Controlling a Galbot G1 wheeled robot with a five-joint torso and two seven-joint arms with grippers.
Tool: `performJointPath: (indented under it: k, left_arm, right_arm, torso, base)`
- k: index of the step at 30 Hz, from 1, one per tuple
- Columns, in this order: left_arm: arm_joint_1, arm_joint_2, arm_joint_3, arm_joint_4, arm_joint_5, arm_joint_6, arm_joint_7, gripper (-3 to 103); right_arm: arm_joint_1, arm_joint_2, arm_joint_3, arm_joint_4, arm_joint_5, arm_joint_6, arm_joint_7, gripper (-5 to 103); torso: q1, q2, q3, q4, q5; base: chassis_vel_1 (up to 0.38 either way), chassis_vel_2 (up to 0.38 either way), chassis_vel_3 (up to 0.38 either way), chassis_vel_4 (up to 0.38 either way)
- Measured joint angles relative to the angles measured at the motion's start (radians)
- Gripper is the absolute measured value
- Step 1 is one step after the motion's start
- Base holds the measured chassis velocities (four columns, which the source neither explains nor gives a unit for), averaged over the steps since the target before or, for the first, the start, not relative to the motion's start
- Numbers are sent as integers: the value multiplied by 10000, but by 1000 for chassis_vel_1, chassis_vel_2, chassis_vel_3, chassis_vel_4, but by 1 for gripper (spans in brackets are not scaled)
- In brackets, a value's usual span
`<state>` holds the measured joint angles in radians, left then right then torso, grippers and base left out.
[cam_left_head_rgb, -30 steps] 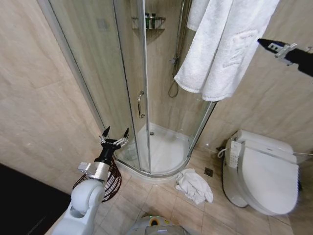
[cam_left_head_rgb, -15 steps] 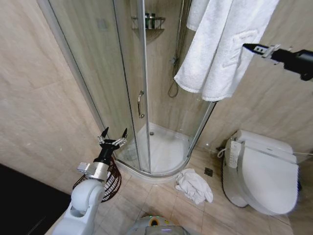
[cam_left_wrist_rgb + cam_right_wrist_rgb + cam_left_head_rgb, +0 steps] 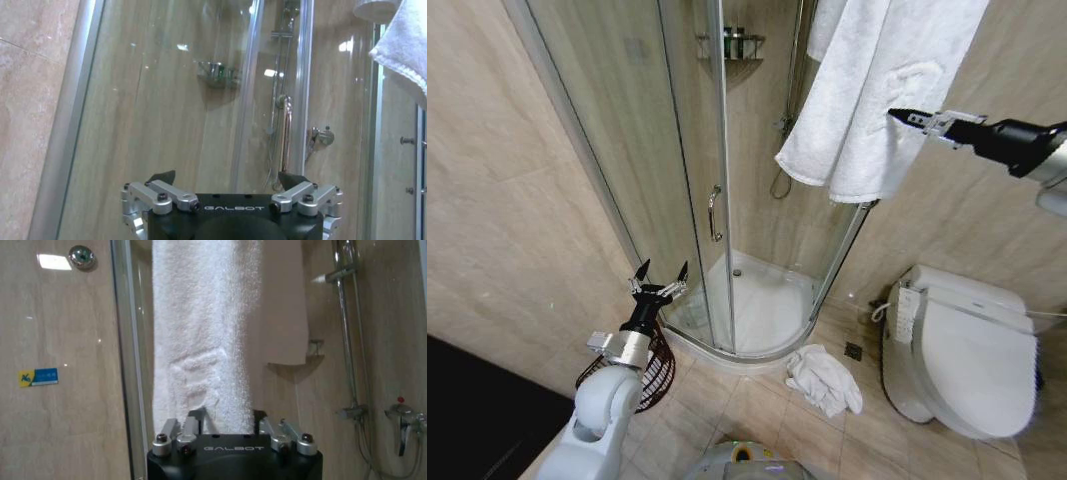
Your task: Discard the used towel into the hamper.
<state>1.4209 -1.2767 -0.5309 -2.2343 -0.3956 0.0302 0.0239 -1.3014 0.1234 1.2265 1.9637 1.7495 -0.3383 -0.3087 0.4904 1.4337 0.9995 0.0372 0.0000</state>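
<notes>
A large white towel hangs high beside the shower glass. My right gripper reaches in from the right with its tips pressed into the towel's lower part. In the right wrist view its fingers stand apart, open, with the towel against and between them. Another white towel lies crumpled on the floor tiles. The hamper, a dark reddish-brown ribbed basket, stands low at the left by the shower. My left gripper is held open just above it, facing the glass.
The curved glass shower enclosure with a door handle fills the middle. A white toilet stands at the right. Tiled walls close both sides. Bare floor tiles lie between the hamper and the floor towel.
My right gripper has moved left and slightly down into the hanging towel, pushing its lower part leftward. The left arm has stayed still.
</notes>
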Motion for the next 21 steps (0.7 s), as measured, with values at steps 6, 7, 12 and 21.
performJointPath:
  k: [6, 7, 12, 21]
  left_arm:
    - [17, 42, 12, -88, 2, -11, 16, 100]
    - [17, 42, 12, -88, 2, -11, 16, 100]
    - [58, 67, 9, -155, -1, -32, 38, 100]
    - [75, 141, -5, -211, -26, -57, 51, 100]
  right_arm:
    - [266, 260, 115, 659, -578, 4, 464, 14]
    - [266, 260, 115, 659, -578, 4, 464, 14]
    - [120, 716, 340, 1668, -716, -81, 1644, 2]
    - [-251, 1502, 339, 2883, -951, -777, 3210, 2]
  torso:
    - [0, 0, 0, 0, -1]
    - [0, 0, 0, 0, -1]
    - [0, 1, 0, 0, -2]
    - [0, 2, -1, 0, -2]
  base:
    - [0, 0, 0, 0]
    - [0, 0, 0, 0]
    - [0, 0, 0, 0]
    - [0, 0, 0, 0]
